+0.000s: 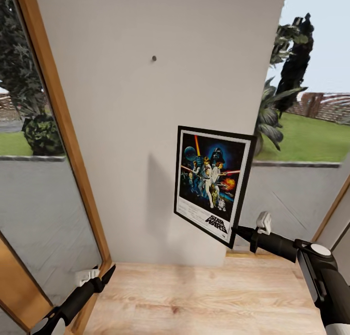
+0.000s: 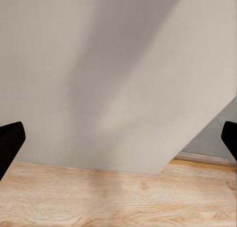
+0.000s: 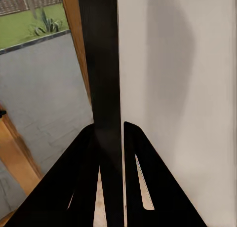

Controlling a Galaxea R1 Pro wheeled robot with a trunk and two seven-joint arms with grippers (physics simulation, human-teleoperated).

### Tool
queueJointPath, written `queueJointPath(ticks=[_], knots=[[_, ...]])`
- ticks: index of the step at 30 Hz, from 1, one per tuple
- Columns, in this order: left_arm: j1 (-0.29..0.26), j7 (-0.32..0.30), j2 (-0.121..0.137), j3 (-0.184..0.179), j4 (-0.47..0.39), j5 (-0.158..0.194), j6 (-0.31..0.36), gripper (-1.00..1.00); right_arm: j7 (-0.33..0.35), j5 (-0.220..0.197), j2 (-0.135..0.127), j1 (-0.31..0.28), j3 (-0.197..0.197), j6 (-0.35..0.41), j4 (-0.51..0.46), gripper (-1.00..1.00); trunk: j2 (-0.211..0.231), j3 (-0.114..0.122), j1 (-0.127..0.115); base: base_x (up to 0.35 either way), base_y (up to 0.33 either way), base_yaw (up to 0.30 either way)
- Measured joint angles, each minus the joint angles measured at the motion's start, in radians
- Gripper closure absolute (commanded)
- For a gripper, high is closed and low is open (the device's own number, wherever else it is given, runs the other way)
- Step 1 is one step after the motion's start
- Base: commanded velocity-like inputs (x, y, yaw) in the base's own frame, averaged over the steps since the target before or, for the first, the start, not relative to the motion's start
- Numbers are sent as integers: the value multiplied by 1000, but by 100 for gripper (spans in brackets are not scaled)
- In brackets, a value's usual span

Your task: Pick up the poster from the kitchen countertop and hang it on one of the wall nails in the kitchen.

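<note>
The right hand (image 1: 236, 231) is clenched on the lower right corner of the poster (image 1: 212, 180), its two black fingers (image 3: 143, 187) pinching the frame edge-on in the right wrist view. The poster hangs in the air just in front of the pale grey wall (image 1: 136, 145), tilted, with its printed face toward the camera, the "STAR WARS" logo near the gripped corner. A wall nail (image 1: 154, 58) sits well above and to the left of the poster, apart from it. The left hand (image 1: 104, 275) is released, fingers spread wide, low at the left over the wooden floor (image 1: 194, 296). Glass panes in wooden frames (image 1: 63, 126) flank the wall, with greenery outside.
</note>
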Motion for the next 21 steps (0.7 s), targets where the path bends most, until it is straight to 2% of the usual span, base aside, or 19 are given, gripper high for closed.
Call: queueJointPath(ticks=[12, 16, 17, 18, 20, 21], knots=[[0, 0, 0, 0, 0, 0, 0, -100, 1, 0, 0, 0, 0, 2, -1, 100, 0, 0, 0, 329, 0, 0], [0, -2, -2, 0, 13, -1, -1, -100, 1, 0, 0, 0, 0, 1, 0, 100, 0, 0, 0, 76, 0, 0], [0, -3, 1, -1, 122, 0, -11, -100, 1, 0, 0, 0, 12, 3, -1, 100, 0, 0, 1, 6, 0, 0], [0, -3, 1, -2, 170, -1, -18, -100, 1, 0, 0, 0, 22, 4, -2, 100, 0, 0, 1, 4, 0, 0], [0, -4, 10, 0, 229, -3, -54, -100, 1, -1, 0, -1, 70, 29, -18, 100, 0, 0, 1, 1, 0, 0], [0, -5, 27, 1, 312, -4, -85, -100, -1, -5, 1, -6, 106, 129, -95, 100, 0, 0, 1, 0, 0, 0]])
